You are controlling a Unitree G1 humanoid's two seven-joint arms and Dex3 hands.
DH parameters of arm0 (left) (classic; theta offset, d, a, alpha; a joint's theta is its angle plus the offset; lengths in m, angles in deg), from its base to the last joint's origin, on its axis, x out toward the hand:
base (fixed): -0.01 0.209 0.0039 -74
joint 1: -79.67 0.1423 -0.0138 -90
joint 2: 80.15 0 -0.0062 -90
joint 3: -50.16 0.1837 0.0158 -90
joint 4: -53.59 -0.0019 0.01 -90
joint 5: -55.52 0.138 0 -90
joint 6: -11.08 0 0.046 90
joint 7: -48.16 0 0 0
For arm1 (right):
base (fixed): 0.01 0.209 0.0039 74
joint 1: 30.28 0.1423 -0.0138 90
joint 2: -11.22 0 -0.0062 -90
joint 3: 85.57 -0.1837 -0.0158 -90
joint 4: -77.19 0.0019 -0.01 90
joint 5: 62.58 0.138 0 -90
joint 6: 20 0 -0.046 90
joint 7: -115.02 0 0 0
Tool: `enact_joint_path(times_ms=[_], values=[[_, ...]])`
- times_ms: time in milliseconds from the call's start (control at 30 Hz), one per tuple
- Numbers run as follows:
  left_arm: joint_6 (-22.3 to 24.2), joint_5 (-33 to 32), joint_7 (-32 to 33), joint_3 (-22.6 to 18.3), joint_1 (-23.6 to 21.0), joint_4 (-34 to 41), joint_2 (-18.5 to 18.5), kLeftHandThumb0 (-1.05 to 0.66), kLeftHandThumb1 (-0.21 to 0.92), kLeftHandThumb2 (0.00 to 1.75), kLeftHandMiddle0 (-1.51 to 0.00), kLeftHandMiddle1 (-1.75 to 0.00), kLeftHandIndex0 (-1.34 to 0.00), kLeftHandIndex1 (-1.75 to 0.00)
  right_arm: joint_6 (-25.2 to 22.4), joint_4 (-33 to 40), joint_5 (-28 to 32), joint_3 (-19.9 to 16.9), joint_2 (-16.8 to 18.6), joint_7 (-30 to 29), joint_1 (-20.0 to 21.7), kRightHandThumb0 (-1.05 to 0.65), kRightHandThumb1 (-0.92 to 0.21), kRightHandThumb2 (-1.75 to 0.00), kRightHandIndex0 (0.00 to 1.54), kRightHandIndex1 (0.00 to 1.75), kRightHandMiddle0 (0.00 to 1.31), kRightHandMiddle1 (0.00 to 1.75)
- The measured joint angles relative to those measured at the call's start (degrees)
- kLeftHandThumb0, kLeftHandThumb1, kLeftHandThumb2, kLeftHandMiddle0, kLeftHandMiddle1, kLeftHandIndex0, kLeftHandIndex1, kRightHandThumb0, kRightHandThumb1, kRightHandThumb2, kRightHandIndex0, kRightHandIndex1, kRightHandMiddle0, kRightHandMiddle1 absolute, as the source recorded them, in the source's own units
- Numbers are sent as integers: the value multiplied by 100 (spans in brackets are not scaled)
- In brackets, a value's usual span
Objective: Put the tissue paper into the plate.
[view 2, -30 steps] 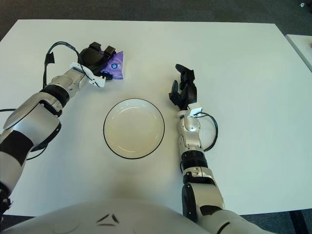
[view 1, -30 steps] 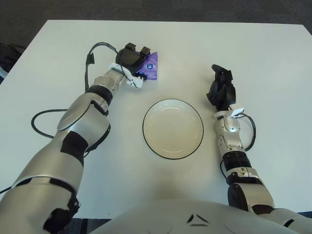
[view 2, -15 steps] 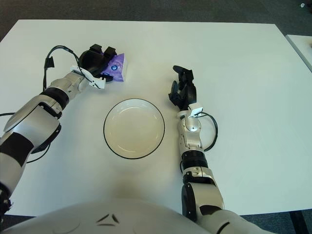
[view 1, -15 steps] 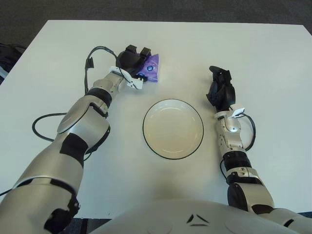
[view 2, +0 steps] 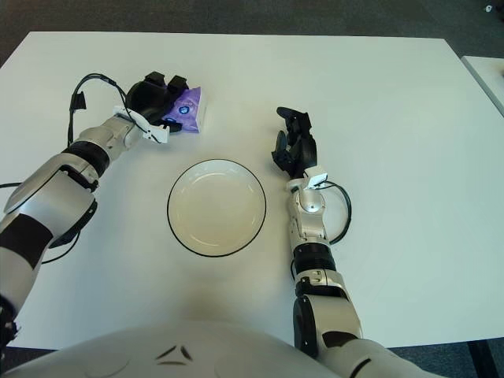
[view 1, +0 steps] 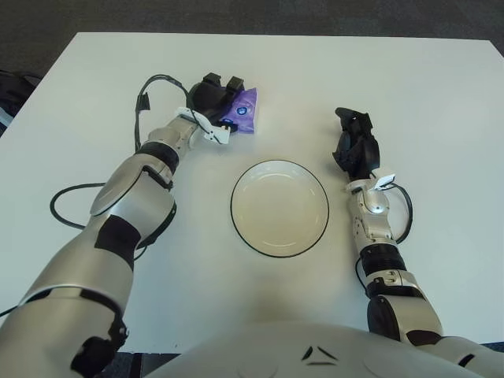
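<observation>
A purple tissue pack (view 1: 246, 111) lies on the white table, beyond and to the left of the plate. My left hand (view 1: 213, 98) is over the pack's left half, black fingers curled around it, and the pack still touches the table. The white plate (view 1: 279, 209) with a dark rim sits at the table's centre with nothing in it. My right hand (view 1: 354, 143) shows just right of the plate, fingers relaxed and holding nothing.
A black cable (view 1: 150, 85) loops off my left wrist, and another cable (view 1: 64, 206) lies by my left forearm. Dark floor shows beyond the table's far edge (view 1: 283, 33).
My left arm has drawn back slightly toward me, and the tissue pack has shifted a little. The right hand has drifted slightly to the left.
</observation>
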Motion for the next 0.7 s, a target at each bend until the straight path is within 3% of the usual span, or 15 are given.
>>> enact_joint_path(times_ms=[367, 700], values=[[-864, -448, -407, -583, -3, 37, 250, -46, 39, 122, -114, -175, -56, -175, 0, 5, -1, 12, 0, 4, 7, -57, -92, -72, 40, 54, 16, 109], [-1596, -702, -568, -1012, -58, 518, 647, -48, 33, 130, -119, -175, -60, -175, -2, 5, -1, 11, -1, 25, 7, -59, -92, -71, 38, 54, 15, 109]])
